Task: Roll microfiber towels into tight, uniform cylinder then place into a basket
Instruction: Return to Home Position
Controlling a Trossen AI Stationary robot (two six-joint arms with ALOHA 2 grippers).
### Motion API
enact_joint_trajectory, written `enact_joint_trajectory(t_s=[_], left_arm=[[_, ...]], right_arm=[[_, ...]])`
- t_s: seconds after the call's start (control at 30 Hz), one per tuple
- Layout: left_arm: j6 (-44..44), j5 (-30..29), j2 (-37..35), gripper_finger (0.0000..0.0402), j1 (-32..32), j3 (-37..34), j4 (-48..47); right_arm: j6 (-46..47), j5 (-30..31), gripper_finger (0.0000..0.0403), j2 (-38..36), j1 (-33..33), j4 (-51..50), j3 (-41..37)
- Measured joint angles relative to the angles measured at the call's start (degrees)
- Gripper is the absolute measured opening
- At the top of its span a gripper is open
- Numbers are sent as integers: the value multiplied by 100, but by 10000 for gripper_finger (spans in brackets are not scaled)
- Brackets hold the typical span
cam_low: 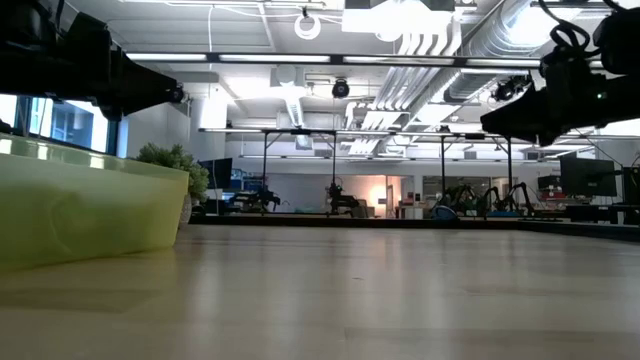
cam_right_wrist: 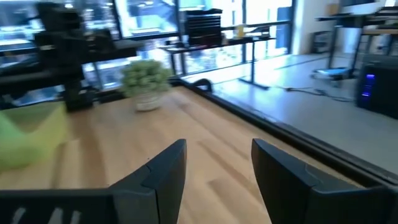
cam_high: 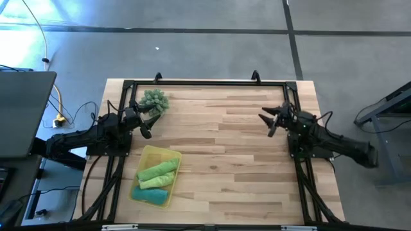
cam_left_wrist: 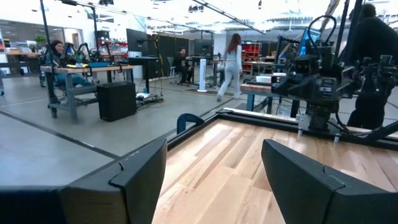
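The yellow translucent basket (cam_high: 165,153) stands at the table's near left; its wall fills the left of the low view (cam_low: 90,215). Inside lie three rolled microfiber towels side by side: two lime green (cam_high: 158,170) (cam_high: 156,182) and one teal (cam_high: 150,195). My left gripper (cam_high: 146,125) hovers open above the table's left side, beyond the basket, with nothing between its fingers (cam_left_wrist: 214,168). My right gripper (cam_high: 266,124) hovers open over the right side, pointing across the table toward the left, also empty (cam_right_wrist: 217,168).
A small green potted plant sits at the far left of the table, close to my left gripper. A black frame rail (cam_high: 205,82) runs along the table's far edge and sides. Bare wood lies between the two arms. People show in the room beyond.
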Motion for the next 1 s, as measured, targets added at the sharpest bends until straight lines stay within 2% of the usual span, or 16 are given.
enact_joint_trajectory(t_s=[0.27, 1.0], left_arm=[[0, -1, 0, 254, 0, 0, 0], [0, -1, 0, 254, 0, 0, 0]], right_arm=[[0, 0, 174, 0, -562, 2, -1], [0, 0, 174, 0, -579, 4, -3]])
